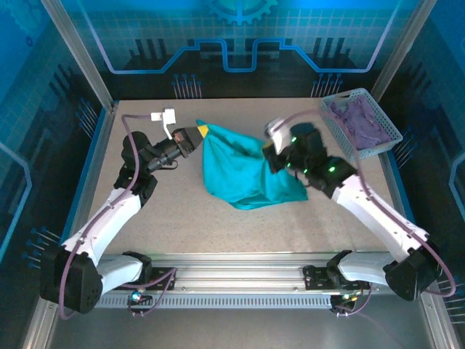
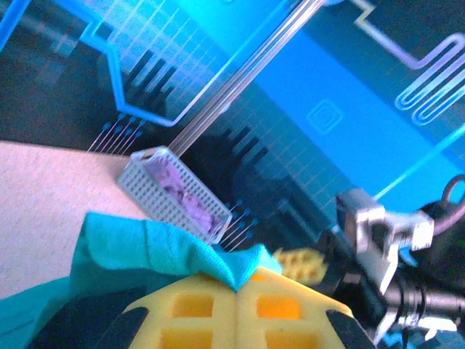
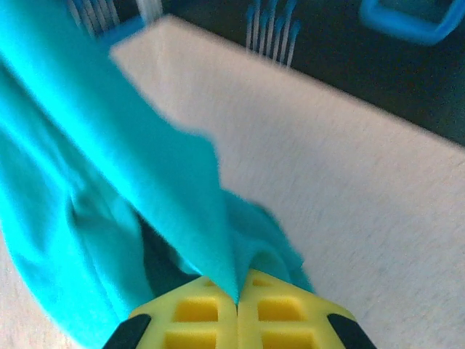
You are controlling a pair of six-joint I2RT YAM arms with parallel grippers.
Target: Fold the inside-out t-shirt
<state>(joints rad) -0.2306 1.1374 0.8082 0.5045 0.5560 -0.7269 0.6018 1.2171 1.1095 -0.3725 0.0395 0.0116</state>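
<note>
Two hands are pinching the t-shirt (image 1: 243, 171) at the same moment. In the top view you are seeing the left hand (image 1: 200, 132) clenching on the shirt's upper left edge, with its yellow pads pressing together on a fold of teal fabric. On the left wrist camera, that left hand (image 2: 238, 287) is gripping a peak of the t-shirt (image 2: 145, 243) between closed pads. The right hand (image 1: 270, 154) is clamping the shirt's upper right edge. On the right wrist camera, the right hand (image 3: 237, 298) is holding a pointed fold of the t-shirt (image 3: 87, 182) with its pads meeting. The garment is spanning the gap between the two hands, near the middle of the surface (image 1: 218, 225). Its lower part is bunching and drooping toward the near side; you cannot tell how much of it is touching the surface. A basket (image 1: 363, 153) is sitting at the far right corner, well apart from the shirt, and a purple cloth (image 1: 360, 116) is lying inside it.
</note>
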